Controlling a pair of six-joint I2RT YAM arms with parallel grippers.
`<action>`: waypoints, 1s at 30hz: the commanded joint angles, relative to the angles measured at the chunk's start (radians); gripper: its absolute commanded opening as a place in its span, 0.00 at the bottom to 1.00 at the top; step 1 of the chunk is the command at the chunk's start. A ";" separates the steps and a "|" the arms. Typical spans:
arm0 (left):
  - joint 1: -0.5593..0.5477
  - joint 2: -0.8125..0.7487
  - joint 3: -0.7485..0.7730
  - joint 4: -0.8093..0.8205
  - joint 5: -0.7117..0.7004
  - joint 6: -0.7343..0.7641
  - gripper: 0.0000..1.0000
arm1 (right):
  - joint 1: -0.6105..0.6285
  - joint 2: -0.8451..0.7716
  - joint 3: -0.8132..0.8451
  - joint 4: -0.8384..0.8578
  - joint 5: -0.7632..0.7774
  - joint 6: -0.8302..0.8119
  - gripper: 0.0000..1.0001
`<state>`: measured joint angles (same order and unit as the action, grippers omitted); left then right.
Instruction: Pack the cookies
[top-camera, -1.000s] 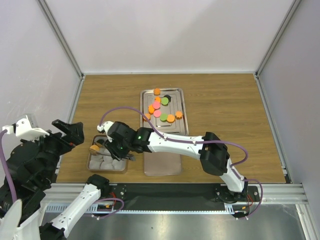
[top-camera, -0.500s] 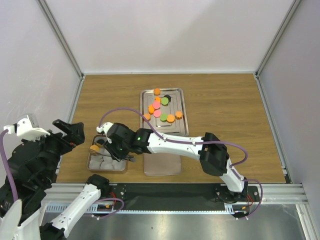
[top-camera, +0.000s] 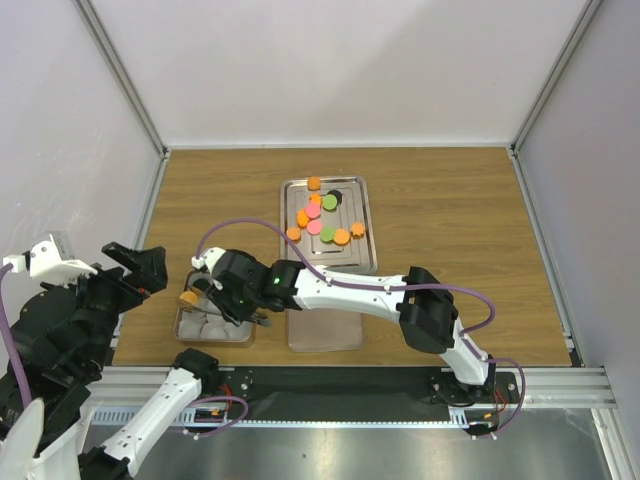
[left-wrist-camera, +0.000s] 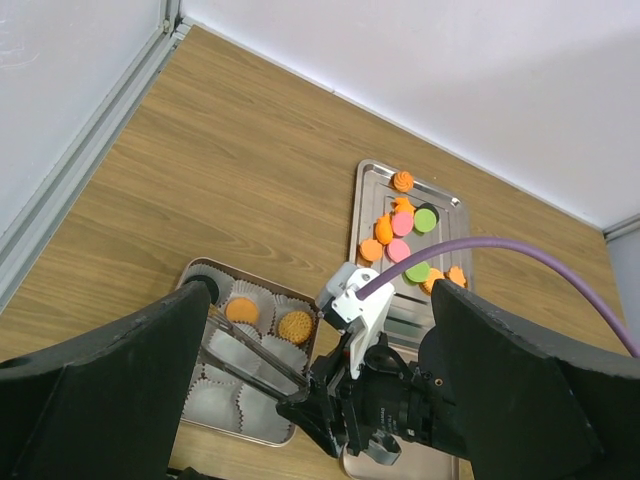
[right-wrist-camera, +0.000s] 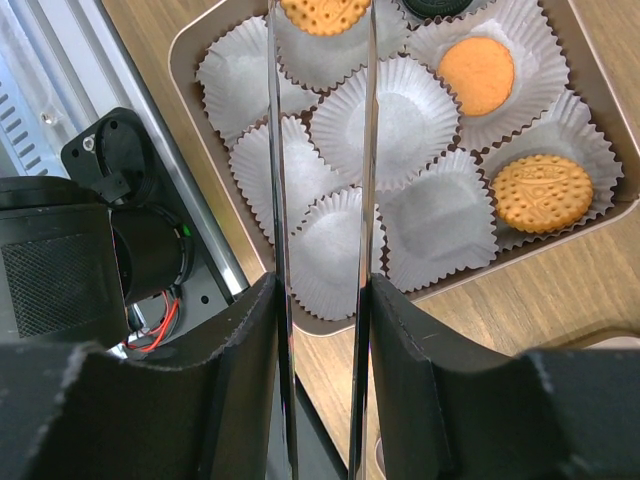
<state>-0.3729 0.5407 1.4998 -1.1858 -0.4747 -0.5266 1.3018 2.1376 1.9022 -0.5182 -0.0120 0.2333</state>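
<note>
Several cookies, orange, pink, green and black, lie at the far end of the steel tray. My right gripper hangs over the small box of white paper cups and is shut on thin steel tongs. An orange cookie sits between the tongs' tips over a cup at the box's left edge; I cannot tell if it is pinched. A black cookie, an orange cookie and a biscuit-coloured cookie lie in cups. My left gripper is open, raised left of the box.
The box sits near the table's front edge, just left of the tray. The right arm stretches across the tray's near half. White walls and metal rails enclose the table.
My right gripper with the tongs has stayed still over the box. The left arm has not moved. The cookies on the tray have not moved.
</note>
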 joint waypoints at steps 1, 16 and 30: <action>-0.004 -0.007 -0.012 0.012 0.010 -0.018 0.99 | 0.008 -0.031 0.020 0.009 0.010 -0.011 0.38; -0.004 -0.008 -0.015 0.014 0.021 -0.023 0.99 | 0.008 -0.059 -0.002 0.012 0.044 -0.009 0.38; -0.004 -0.016 -0.026 0.021 0.024 -0.023 1.00 | 0.014 -0.058 0.003 0.014 0.050 -0.014 0.47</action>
<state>-0.3729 0.5339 1.4841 -1.1854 -0.4644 -0.5419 1.3079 2.1376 1.8927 -0.5236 0.0200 0.2310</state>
